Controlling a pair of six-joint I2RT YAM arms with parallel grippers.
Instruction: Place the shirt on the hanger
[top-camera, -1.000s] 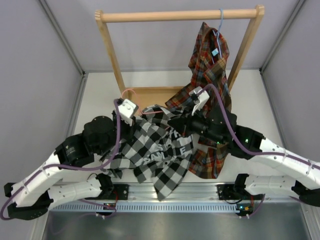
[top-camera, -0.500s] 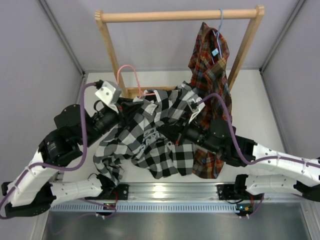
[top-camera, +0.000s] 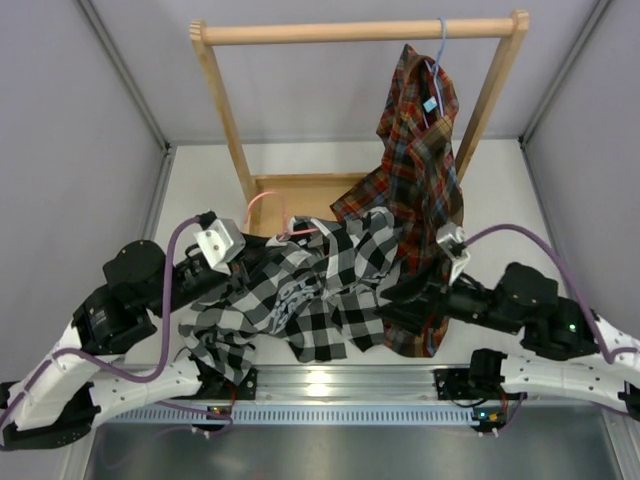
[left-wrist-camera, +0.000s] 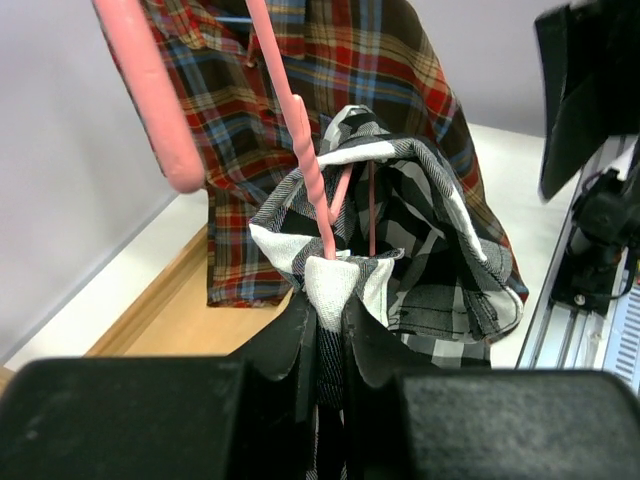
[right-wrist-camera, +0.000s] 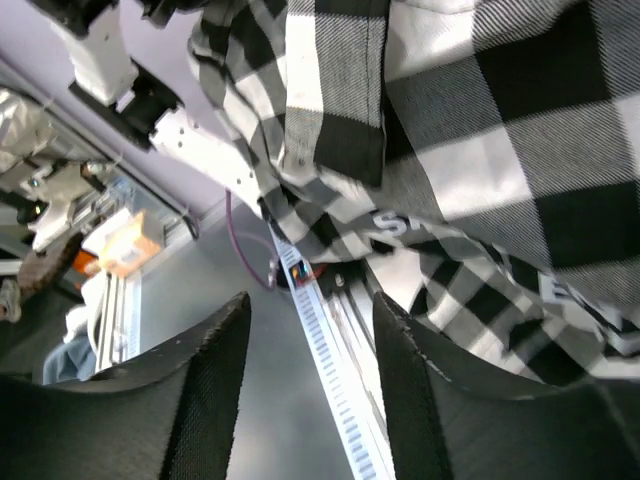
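Most hanger (left-wrist-camera: 288, 108) wire hidden inside shirt (left-wrist-camera: 430, 230) | left tool (left-wrist-camera: 325, 300) pinching shirt

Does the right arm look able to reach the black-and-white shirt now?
Probably yes: the right fingers are open and the shirt hangs right before them, nothing between. The left fingers pinch it and the hanger.

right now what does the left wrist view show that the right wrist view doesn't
Only the left wrist view: the pink hanger, the left hand shut on the shirt with the hanger's wire running down to the pinch, and the plaid shirt behind. Only the right wrist view: the white lettering on the shirt. Both: the black-and-white checked shirt and the right hand.
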